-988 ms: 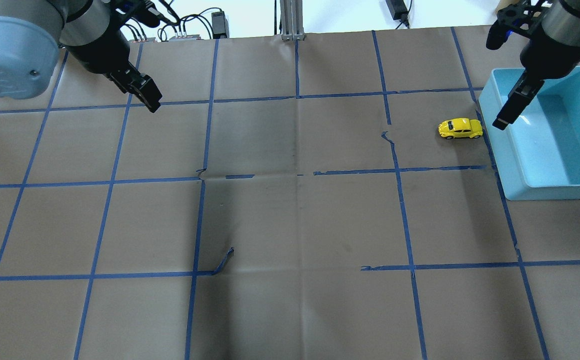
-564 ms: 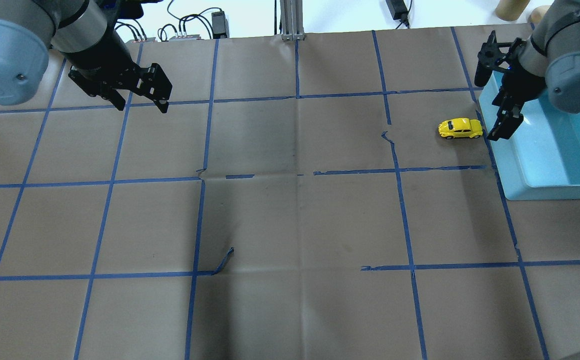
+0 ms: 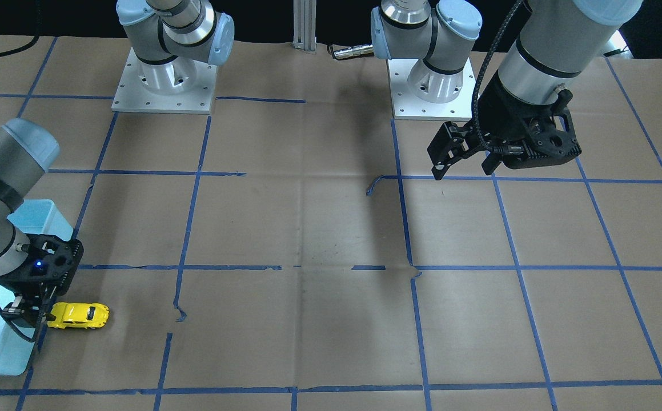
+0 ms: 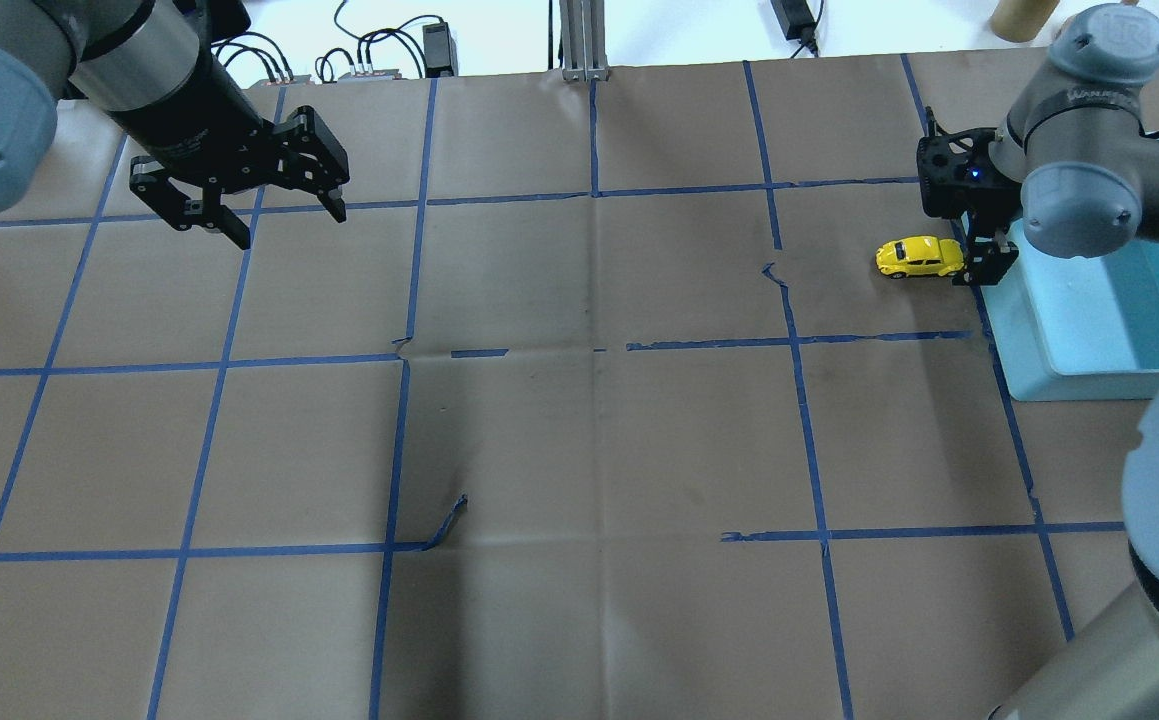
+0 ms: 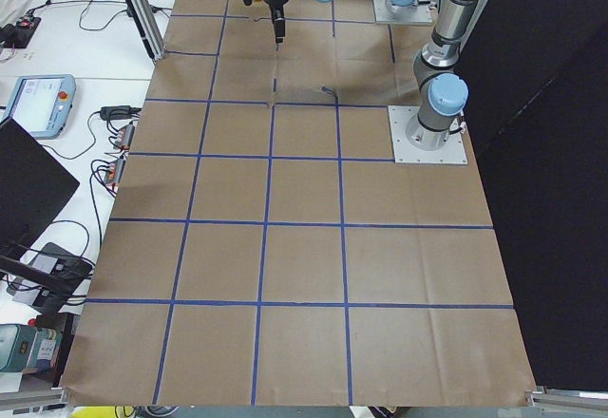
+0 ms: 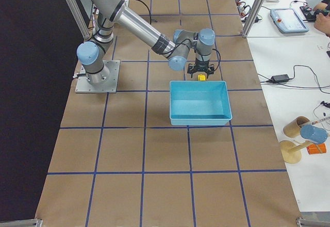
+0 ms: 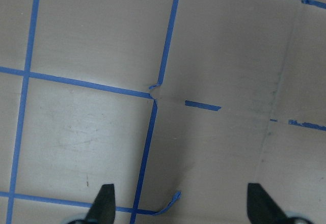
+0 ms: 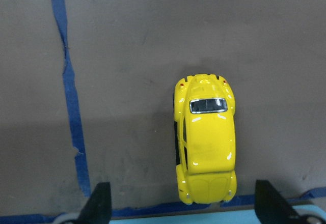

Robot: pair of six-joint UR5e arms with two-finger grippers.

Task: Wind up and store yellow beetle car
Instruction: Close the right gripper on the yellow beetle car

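Hovering right gripper partly hides yellow beetle car

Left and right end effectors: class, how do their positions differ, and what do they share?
The left end effector hangs over brown paper alone; the right end effector is at the small glossy yellow toy car. The right sits beside the light blue plastic bin; the left is far from it. Both are open, empty.

Left end effector high, jaws wide; right end effector low, jaws wide, apparently vertical.
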